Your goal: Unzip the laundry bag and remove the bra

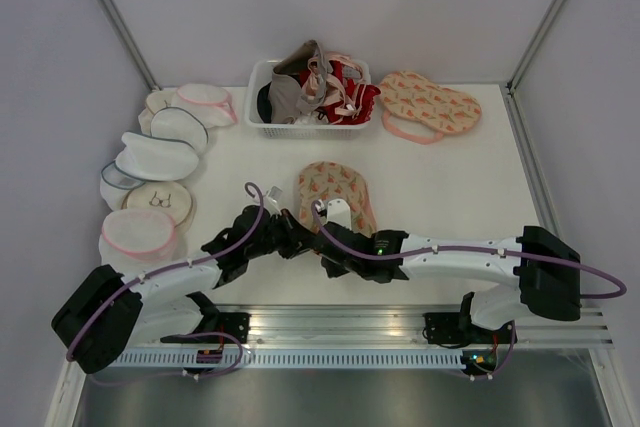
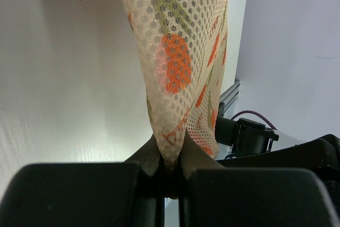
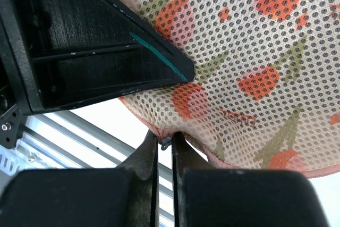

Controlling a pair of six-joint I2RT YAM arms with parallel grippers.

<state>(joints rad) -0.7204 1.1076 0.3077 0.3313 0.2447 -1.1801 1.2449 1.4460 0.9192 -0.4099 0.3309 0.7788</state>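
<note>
The laundry bag, peach mesh with tulip print, lies mid-table just beyond both grippers. My left gripper is shut on a fold of its mesh, which rises from between the fingers in the left wrist view. My right gripper is shut on the small metal zipper pull at the bag's pink-trimmed edge. The bag's mesh fills the right wrist view, with the left gripper's black finger lying against it. The black bra is hidden.
A white basket of mixed garments stands at the back centre. A second tulip-print pouch lies to its right. Several white mesh round pouches lie along the left side. A metal rail runs along the near edge.
</note>
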